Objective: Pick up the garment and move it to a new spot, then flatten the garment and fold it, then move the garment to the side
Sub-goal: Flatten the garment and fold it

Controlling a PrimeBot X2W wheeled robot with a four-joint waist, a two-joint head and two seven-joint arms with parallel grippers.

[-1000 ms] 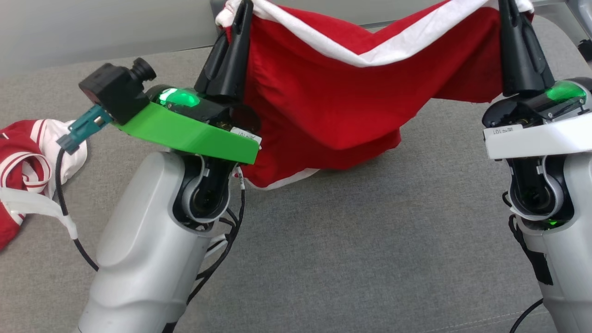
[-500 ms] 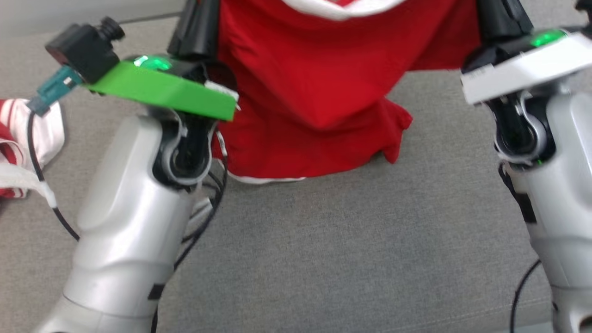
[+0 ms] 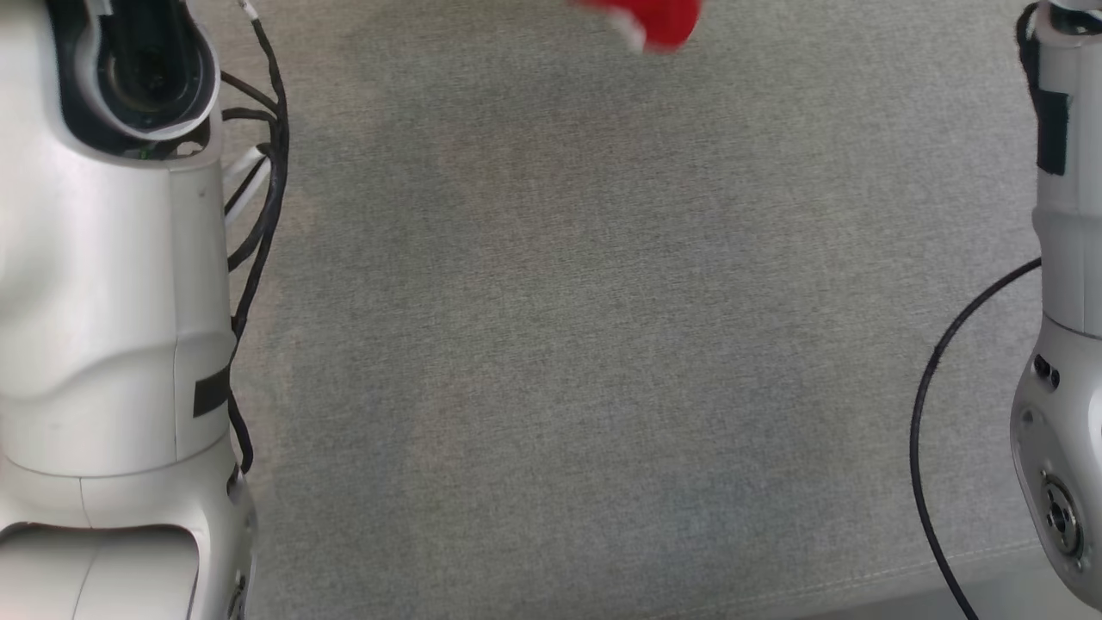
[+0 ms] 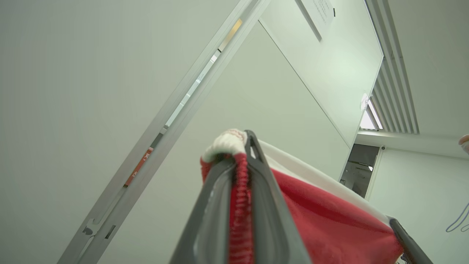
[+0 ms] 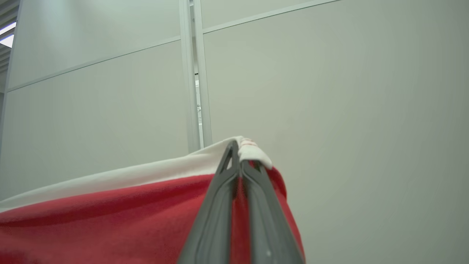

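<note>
The garment is red cloth with a white band. Its lowest tip [image 3: 656,21] hangs at the top edge of the head view, above the grey cushion. In the left wrist view my left gripper [image 4: 244,141] is shut on one white-edged corner of the garment [image 4: 322,216], raised high toward the wall. The cloth stretches across to my right gripper's fingers [image 4: 405,236] at the lower right. In the right wrist view my right gripper [image 5: 236,148] is shut on the other corner, with the garment [image 5: 110,216] spreading off to the left.
A grey fabric cushion [image 3: 585,344] spreads under the arms, its front seam near the bottom of the head view. My pale left forearm [image 3: 95,301] and right forearm [image 3: 1063,301] flank it, with black cables [image 3: 258,172] beside them. Pale wall panels [image 5: 329,91] stand behind.
Both arms have risen with the garment, lifting it off the cushion until only its tip remains in the head view. The head view has tilted downward, and the second red and white garment has left it.
</note>
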